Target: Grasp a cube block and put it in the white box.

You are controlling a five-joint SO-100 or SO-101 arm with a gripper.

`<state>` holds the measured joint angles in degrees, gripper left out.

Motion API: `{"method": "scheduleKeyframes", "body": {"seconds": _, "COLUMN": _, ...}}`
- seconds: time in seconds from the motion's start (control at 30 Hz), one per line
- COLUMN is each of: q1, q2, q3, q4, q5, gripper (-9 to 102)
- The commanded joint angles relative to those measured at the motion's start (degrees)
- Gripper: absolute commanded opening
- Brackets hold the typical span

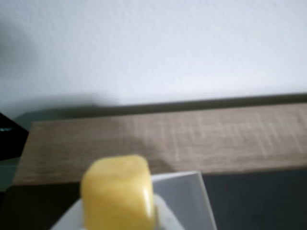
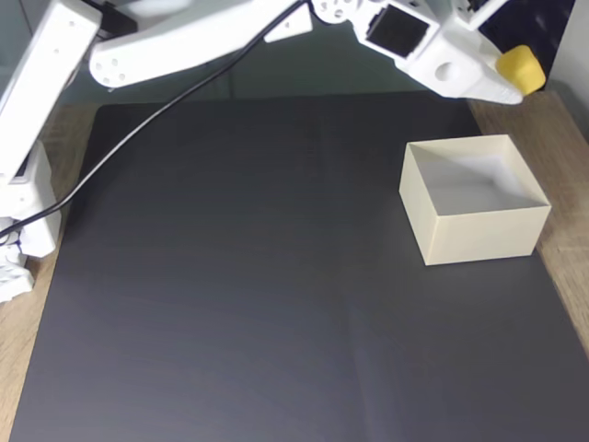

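Cube held, above box.
I had gripper (image 2: 517,75) clamped on rounded glossy yellow cube block (image 2: 520,68); thin-walled cream white box (image 2: 479,232) sat on matte blk mat (image 2: 230,295).

wooden table (image 2: 563,120) | black mat (image 2: 239,276) | white box (image 2: 479,230) on mat

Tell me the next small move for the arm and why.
Probably bring the gripper a little toward the camera in the fixed view, over the box, before letting go. The cube is held up in the air beyond the box's far wall there. In the wrist view the cube sits by a box corner, so releasing now would risk missing the opening.
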<state>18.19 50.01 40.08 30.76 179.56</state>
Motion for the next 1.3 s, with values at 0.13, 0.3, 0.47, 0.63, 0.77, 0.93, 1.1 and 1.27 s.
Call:
{"method": "scheduleKeyframes", "body": {"seconds": 0.13, "q1": -0.5, "q2": -0.6, "q3": -3.9, "q4": 3.7, "q5": 0.1, "gripper": 0}}
{"method": "scheduleKeyframes", "body": {"seconds": 0.3, "q1": -0.7, "q2": -0.8, "q3": -3.9, "q4": 5.2, "q5": 0.2, "gripper": 0}}
{"method": "scheduleKeyframes", "body": {"seconds": 0.47, "q1": 0.1, "q2": -0.9, "q3": -3.9, "q4": 5.4, "q5": 0.3, "gripper": 0}}
{"method": "scheduleKeyframes", "body": {"seconds": 0.63, "q1": 1.2, "q2": -1.0, "q3": -4.0, "q4": 5.4, "q5": 0.6, "gripper": 6}}
{"method": "scheduleKeyframes", "body": {"seconds": 0.77, "q1": 2.3, "q2": -1.1, "q3": -4.0, "q4": 4.8, "q5": 1.0, "gripper": 25}}
{"method": "scheduleKeyframes", "body": {"seconds": 0.93, "q1": 3.4, "q2": -1.5, "q3": -4.0, "q4": 4.9, "q5": 1.1, "gripper": 32}}
{"method": "scheduleKeyframes", "body": {"seconds": 1.1, "q1": 4.0, "q2": -1.5, "q3": -4.0, "q4": 5.1, "q5": 1.5, "gripper": 33}}
{"method": "scheduleKeyframes", "body": {"seconds": 1.27, "q1": 3.9, "q2": -1.1, "q3": -4.0, "q4": 6.1, "q5": 1.8, "gripper": 27}}
